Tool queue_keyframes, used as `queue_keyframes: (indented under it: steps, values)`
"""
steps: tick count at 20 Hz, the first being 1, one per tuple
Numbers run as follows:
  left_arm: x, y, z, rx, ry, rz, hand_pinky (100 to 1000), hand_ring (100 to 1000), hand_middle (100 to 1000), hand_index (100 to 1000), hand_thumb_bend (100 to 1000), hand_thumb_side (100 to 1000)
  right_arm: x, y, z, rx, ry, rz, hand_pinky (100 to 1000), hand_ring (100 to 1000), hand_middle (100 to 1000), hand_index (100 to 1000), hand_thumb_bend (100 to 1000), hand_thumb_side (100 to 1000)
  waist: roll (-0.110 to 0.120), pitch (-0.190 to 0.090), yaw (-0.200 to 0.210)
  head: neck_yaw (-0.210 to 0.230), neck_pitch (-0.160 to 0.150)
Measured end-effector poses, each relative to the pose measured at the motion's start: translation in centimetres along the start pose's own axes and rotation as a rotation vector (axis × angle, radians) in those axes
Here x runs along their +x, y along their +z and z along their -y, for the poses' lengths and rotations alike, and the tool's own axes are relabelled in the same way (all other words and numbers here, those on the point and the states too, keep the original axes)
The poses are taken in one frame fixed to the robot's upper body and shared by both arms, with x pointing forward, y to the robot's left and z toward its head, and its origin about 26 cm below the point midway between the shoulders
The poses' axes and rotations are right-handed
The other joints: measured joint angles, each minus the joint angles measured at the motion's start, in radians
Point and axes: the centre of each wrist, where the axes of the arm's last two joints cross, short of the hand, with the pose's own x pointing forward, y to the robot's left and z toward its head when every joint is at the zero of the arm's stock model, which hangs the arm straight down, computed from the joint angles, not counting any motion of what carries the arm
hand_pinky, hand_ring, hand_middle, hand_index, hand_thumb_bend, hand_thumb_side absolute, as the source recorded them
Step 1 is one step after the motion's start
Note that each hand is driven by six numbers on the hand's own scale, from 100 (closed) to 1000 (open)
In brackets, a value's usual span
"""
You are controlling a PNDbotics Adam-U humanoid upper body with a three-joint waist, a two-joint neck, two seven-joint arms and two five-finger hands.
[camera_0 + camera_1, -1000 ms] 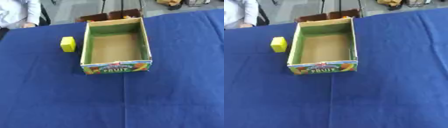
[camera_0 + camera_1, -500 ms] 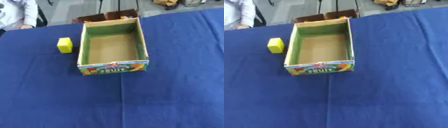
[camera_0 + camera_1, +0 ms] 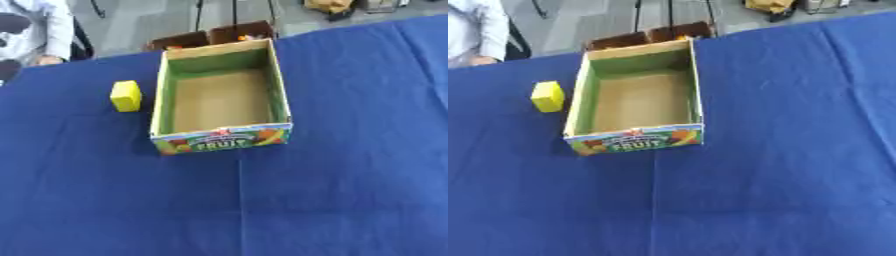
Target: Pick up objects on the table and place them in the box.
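The left eye view showed an open cardboard box [image 3: 220, 95] standing on a table covered with a blue cloth [image 3: 350, 190]. The box had green inner walls and a plain brown floor with nothing visible in it. Its near outer wall carried a colourful printed band with the word "FRUIT" [image 3: 220, 145] in large letters; smaller writing above it could not be read. A small yellow block [image 3: 126, 95] lay on the cloth just beside the box's left wall, apart from it. Only dark parts of the left robot hand appeared, at the left edge of the left eye view, and the right hand was out of sight, so their fingers could not be judged. A brown carton [image 3: 213, 36] stood beyond the table's far edge.
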Motion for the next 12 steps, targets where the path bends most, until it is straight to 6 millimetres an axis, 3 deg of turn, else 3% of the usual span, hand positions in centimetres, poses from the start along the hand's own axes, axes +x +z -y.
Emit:
queue_keyframes:
  steps: [12]
  values:
    - [-2.9, -4.0, 1.1, -0.191, -0.009, -0.094, 838, 972, 990, 1000, 420, 872, 0.0, -0.2, -0.2, 0.024, -0.028, 0.014, 668, 780, 592, 794, 443, 808, 0.017, 0.007, -0.046, 0.048, -0.034]
